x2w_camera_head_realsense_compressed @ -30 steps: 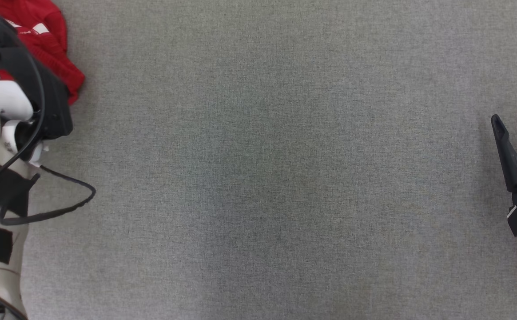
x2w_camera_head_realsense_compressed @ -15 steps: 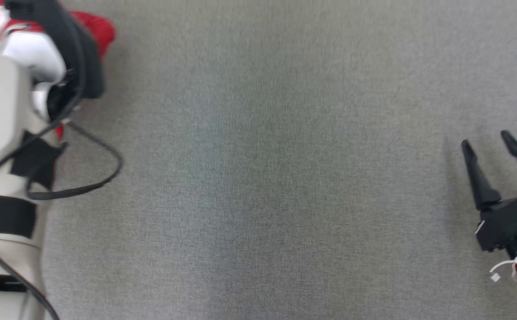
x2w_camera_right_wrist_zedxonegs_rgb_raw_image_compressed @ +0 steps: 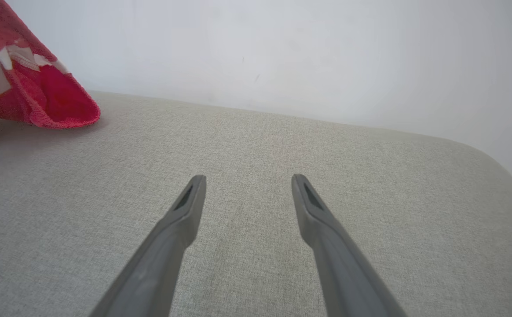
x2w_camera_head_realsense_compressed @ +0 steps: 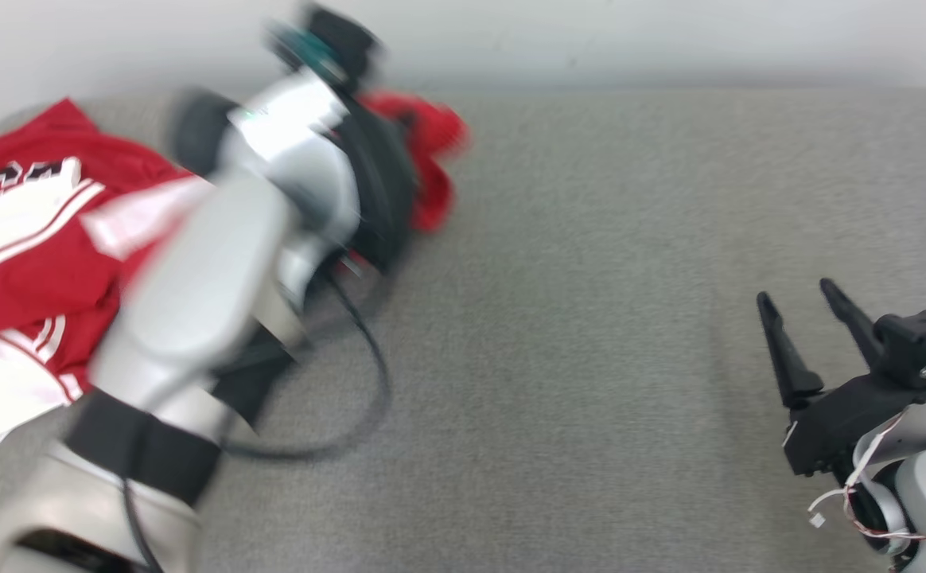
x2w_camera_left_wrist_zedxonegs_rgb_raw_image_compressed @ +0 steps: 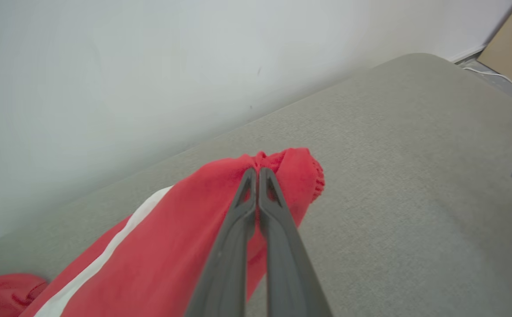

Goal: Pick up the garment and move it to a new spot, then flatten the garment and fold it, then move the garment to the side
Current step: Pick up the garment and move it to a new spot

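Another garment (x2w_camera_head_realsense_compressed: 25, 239), red with white stripes and dark lettering, lies rumpled at the far left of the bench (x2w_camera_head_realsense_compressed: 590, 358), close to the wall (x2w_camera_head_realsense_compressed: 590, 40); the one being moved is a separate red piece with a white stripe. One red fold with a ribbed end is raised off the cloth surface. The left claw (x2w_camera_left_wrist_zedxonegs_rgb_raw_image_compressed: 257, 170) is pinched fully shut on that fold, and the fabric trails down and back toward the heap. Gripping an outer end rather than the bulk looks deliberate, since the rest can hang and follow as the piece is carried to a new spot. In the head view the left forearm (x2w_camera_head_realsense_compressed: 192, 302) is blurred, so its exact pose there is unclear.

The right claw (x2w_camera_head_realsense_compressed: 796, 290) stands wide open and holds nothing. It sits over bare bench at the near right, well apart from the garment. I judge that it is waiting to take a second corner once the cloth is spread.

For room, the far edge runs along the wall just behind the garment, so there is little space that way. The middle and right of the bench are open as far as the rounded far-right corner. A dark cable (x2w_camera_head_realsense_compressed: 367, 398) loops below the left forearm, near the bench, and could catch loose fabric.
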You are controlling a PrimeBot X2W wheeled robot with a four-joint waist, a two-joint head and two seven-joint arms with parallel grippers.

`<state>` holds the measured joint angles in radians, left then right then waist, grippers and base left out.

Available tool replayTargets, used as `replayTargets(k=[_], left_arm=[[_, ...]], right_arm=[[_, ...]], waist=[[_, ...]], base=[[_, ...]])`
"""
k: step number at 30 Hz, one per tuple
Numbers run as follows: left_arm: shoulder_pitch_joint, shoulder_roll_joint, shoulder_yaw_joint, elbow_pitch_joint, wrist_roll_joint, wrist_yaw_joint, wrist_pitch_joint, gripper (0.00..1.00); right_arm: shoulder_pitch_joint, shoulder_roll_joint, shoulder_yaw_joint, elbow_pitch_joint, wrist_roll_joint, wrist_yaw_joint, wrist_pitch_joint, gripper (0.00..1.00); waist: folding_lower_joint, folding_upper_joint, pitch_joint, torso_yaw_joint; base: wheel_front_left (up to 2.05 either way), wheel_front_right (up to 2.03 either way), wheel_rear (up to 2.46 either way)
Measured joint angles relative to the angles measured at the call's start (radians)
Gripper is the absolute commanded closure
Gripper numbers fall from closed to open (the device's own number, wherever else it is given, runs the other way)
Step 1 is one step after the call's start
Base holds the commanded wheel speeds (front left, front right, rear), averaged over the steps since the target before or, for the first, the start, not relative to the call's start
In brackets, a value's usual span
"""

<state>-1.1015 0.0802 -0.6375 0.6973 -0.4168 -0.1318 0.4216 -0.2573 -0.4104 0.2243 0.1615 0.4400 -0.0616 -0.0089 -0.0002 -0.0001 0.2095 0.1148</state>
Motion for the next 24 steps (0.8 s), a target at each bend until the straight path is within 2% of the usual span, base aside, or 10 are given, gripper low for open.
replayTargets(k=[3, 8, 12, 19, 24], left_arm=[[0.065, -0.026, -0.085, -0.060, -0.065, 0.000, 0.000, 1.00], [0.163, -0.025, -0.188, -0.140, -0.162, 0.000, 0.011, 1.00], [0.225, -0.035, -0.226, -0.176, -0.241, 0.000, 0.018, 1.00], [0.352, -0.040, -0.369, -0.242, -0.296, 0.000, 0.042, 1.00], [0.419, -0.037, -0.408, -0.258, -0.318, 0.000, 0.044, 1.00]], right_arm=[[0.002, 0.015, 0.007, 0.013, 0.002, 0.000, -0.004, 0.00], [0.004, 0.030, 0.017, 0.016, 0.008, 0.000, -0.011, 0.00], [0.003, 0.034, 0.017, 0.017, 0.009, 0.000, -0.021, 0.00], [0.005, 0.034, 0.009, 0.034, 0.018, 0.001, -0.040, 0.00], [0.032, 0.033, 0.000, 0.037, 0.026, 0.000, -0.050, 0.00]], waist=[[-0.0001, 0.0000, -0.032, -0.022], [0.0000, -0.0001, -0.067, -0.069], [0.0000, -0.0001, -0.081, -0.107], [0.0002, 0.0001, -0.091, -0.164], [0.0001, 0.0001, -0.093, -0.174]], base=[[0.00, 0.00, 0.00], [0.00, 0.00, 0.00], [0.00, 0.00, 0.00], [0.00, 0.00, 0.00], [0.00, 0.00, 0.00]])
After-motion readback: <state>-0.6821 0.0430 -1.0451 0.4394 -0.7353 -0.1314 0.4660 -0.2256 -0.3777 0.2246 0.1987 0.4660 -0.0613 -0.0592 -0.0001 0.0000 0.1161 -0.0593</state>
